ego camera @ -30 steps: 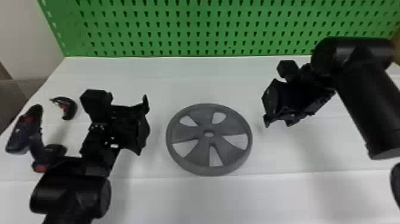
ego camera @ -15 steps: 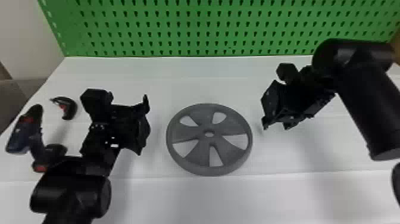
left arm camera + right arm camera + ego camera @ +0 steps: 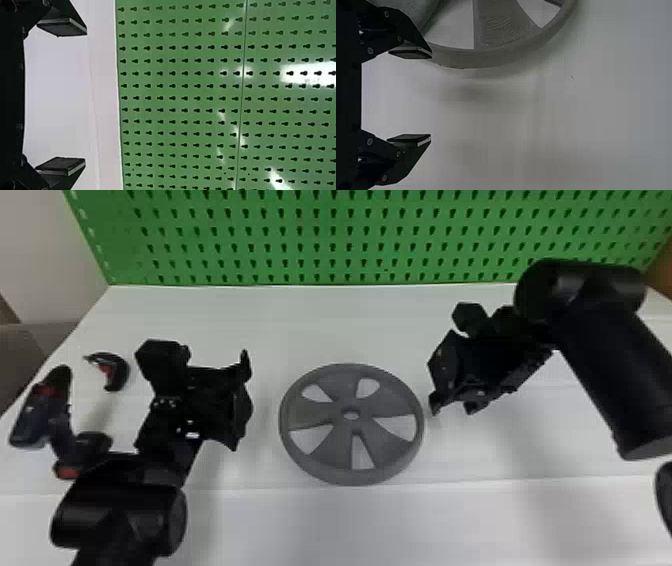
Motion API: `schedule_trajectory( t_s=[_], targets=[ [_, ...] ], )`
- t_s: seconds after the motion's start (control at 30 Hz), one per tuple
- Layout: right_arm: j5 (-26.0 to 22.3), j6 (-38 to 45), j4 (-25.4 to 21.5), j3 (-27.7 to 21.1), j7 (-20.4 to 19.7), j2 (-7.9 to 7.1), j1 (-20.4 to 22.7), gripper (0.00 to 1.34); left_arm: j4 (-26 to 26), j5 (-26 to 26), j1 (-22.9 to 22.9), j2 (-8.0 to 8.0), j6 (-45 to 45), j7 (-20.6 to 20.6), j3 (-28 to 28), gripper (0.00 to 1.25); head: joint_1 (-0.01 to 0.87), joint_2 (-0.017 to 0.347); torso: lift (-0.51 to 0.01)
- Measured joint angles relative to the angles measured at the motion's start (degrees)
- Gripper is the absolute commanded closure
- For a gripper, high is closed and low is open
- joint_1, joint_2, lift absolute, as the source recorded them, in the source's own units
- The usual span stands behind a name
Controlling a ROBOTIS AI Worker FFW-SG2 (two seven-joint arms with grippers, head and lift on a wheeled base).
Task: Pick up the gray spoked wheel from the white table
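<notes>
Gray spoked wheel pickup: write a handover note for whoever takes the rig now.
Left gripper: open, empty, left of the wheel, facing the green pegboard.
Right gripper: open, empty, just right of the wheel.
Wheel: lying flat on the white table, between the two grippers, held by neither.
Done: right gripper is near the rim; no grasp yet.
Left to do: probably line up the fingers with the rim, close on it, check the grip, then lift.
</notes>
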Motion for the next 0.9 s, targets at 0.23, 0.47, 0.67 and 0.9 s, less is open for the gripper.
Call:
schedule_trajectory(
  t_s=[0.23, 0.47, 0.67, 0.9],
  targets=[
    [-2.7, 0.0, 0.3, 2.5, 0.0, 0.73, -0.9, 0.51, 0.0, 0.0, -0.2, 0.0, 0.1, 0.0, -0.1, 0.13, 0.767, 0.035, -0.107],
    [-5.3, 0.0, 0.6, 5.9, 0.0, 1.44, -1.9, 0.51, 0.0, 0.0, -0.3, 0.0, 0.1, 0.1, -0.2, 0.13, 0.767, 0.035, -0.107],
    [-7.7, 0.0, 1.1, 8.1, 0.0, 1.86, -2.3, 0.51, 0.0, 0.0, -0.4, 0.0, 0.1, 0.3, -0.3, 0.13, 0.767, 0.035, -0.107],
    [-8.3, 0.0, 2.1, 8.9, 0.0, 2.1, -2.7, 0.51, 0.0, 0.0, -0.4, 0.0, 0.1, 0.4, -0.3, 0.13, 0.767, 0.035, -0.107]
  ],
)
